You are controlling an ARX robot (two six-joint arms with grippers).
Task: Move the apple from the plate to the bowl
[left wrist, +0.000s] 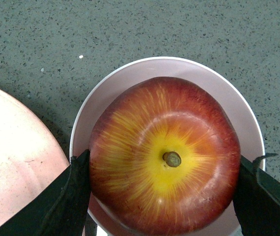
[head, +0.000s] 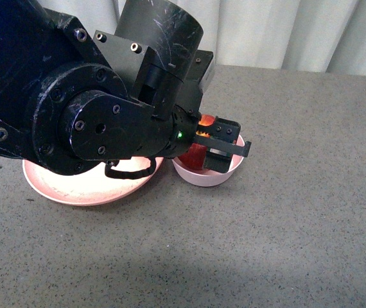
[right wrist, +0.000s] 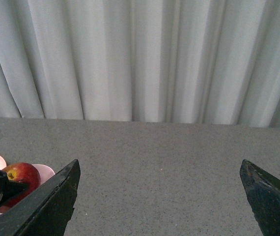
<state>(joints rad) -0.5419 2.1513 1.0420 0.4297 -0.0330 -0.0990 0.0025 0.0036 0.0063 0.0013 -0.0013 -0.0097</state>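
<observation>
White pleated curtains (head: 266, 32) hang behind the far edge of a grey speckled bench (head: 298, 224). The left hand (head: 220, 138) is clamped on the apple (left wrist: 164, 157), a finger (left wrist: 73, 199) pressed to each side. The apple is stem up inside the rim of the pale pink bowl (left wrist: 179, 69); whether it rests on the bottom is unclear. The salmon plate (head: 87, 189) lies just beside the bowl, toward the bench's left edge. The right hand (right wrist: 159, 196) gapes wide, holding nothing.
</observation>
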